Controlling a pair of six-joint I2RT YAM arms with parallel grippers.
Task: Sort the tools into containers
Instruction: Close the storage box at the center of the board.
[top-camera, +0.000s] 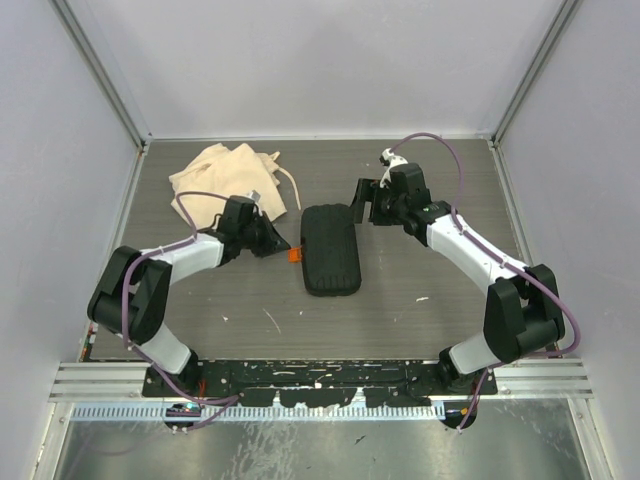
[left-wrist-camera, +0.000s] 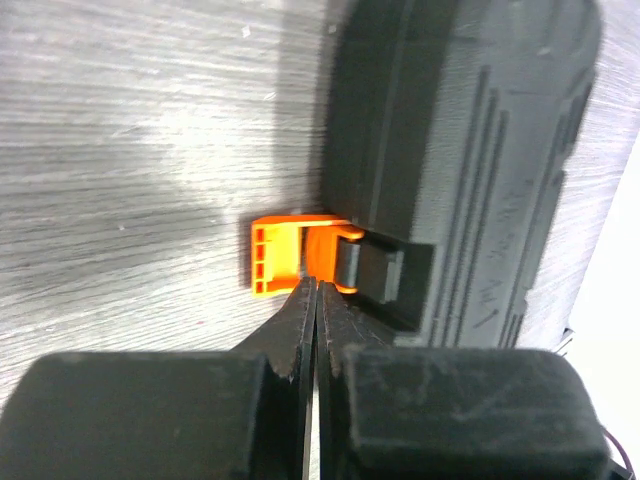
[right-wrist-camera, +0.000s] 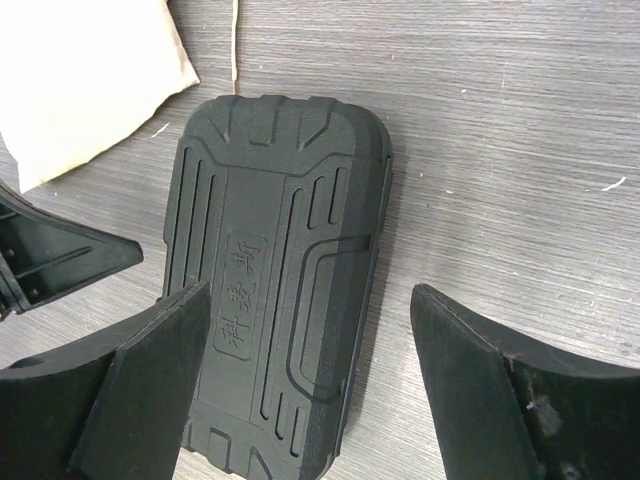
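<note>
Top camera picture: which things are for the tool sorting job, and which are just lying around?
For the job:
- black tool case, lid down
- its orange latch, with the shut left gripper at it
- beige cloth bag
- right gripper, open over the case

Just lying about:
- small white flecks on the table

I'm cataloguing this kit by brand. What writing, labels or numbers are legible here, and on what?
"科麦斯", as best it reads: embossed sideways on the black tool case lid, right wrist view.
Raised marks on the case in the left wrist view: too blurred to read.
Cloth bag: no text visible.
</note>
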